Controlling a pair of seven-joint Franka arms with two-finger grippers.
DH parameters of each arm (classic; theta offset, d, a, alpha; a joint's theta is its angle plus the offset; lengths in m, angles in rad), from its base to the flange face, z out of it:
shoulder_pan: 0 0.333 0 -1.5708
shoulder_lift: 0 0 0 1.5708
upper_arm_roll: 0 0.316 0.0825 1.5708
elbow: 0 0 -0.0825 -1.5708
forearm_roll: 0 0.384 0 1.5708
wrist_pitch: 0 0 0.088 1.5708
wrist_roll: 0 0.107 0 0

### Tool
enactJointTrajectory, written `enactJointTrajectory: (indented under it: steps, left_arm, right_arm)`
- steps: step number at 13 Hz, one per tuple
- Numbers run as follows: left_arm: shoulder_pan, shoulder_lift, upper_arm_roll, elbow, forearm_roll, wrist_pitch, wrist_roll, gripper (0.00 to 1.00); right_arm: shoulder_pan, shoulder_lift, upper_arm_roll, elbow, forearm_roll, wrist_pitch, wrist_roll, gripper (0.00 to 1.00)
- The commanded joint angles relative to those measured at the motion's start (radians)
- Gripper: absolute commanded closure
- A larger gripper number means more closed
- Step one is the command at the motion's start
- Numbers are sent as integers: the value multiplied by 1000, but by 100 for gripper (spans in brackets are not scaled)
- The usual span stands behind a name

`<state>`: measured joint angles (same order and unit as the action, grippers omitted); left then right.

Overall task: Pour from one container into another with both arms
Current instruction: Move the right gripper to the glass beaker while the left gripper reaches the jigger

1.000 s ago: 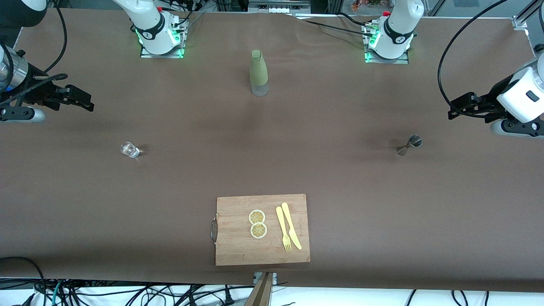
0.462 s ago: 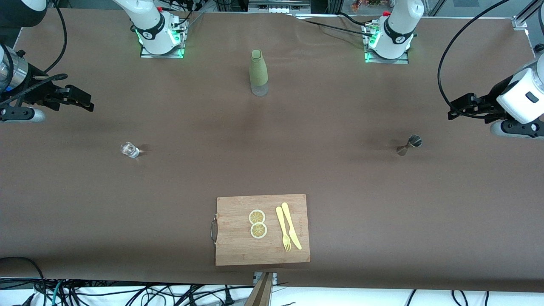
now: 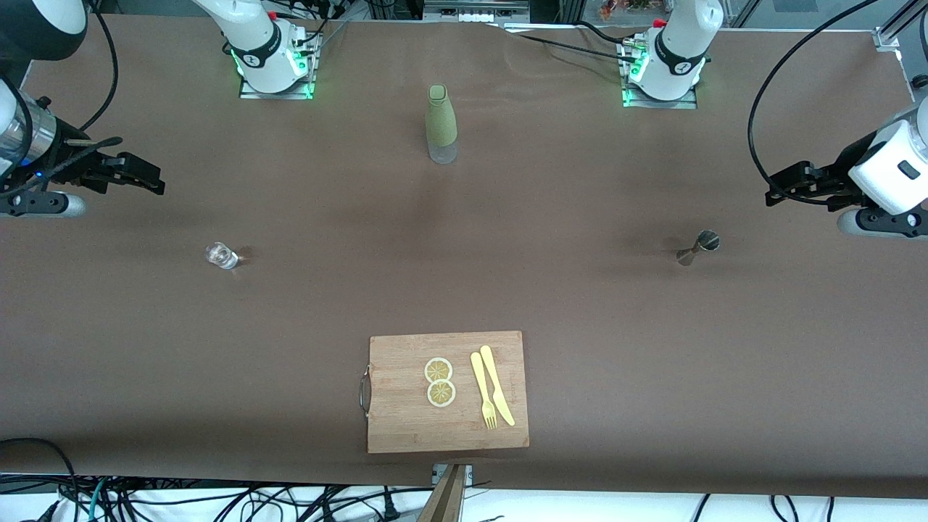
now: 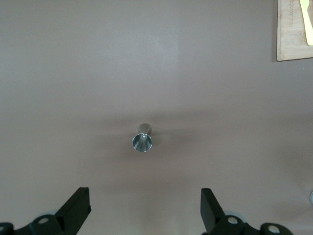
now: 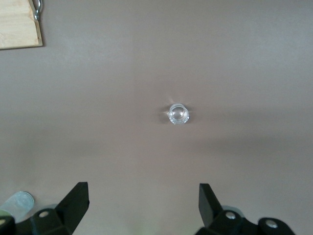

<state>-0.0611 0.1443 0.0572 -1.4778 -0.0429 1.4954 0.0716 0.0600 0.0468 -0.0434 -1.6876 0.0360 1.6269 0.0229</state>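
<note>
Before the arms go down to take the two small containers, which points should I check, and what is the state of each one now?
1. Left gripper open, holding nothing: ok.
2. Right gripper open, holding nothing: ok.
3. Metal jigger stands upright, apart from other things, between the left fingers in the left wrist view: ok.
4. Small glass stands upright, apart from other things: ok.
5. Liquid in the jigger or the glass: cannot tell.
6. Green bottle upright, away from both grippers: ok.
</note>
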Motion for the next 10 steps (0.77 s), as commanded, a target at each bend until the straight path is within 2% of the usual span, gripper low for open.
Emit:
enactJointTrajectory:
  steps: [1, 3, 5, 8, 10]
  left_arm:
    - [32, 35, 1, 25, 0, -17, 240, 0]
    - [70, 40, 4, 13, -5, -17, 390, 0]
    - [136, 66, 9, 10, -44, -14, 540, 0]
    - [164, 92, 142, -51, -225, -15, 816, 0]
    - [185, 112, 211, -128, -348, -11, 991, 0]
  right_arm:
    - [0, 15, 2, 3, 54, -15, -99, 0]
    - [-9, 31, -6, 2, 82, -19, -254, 0]
    - [-35, 45, -22, 2, 85, -68, -512, 0]
    - [-83, 94, -24, 2, 90, -59, -914, 0]
    - [-142, 140, -26, 2, 158, -58, -1078, 0]
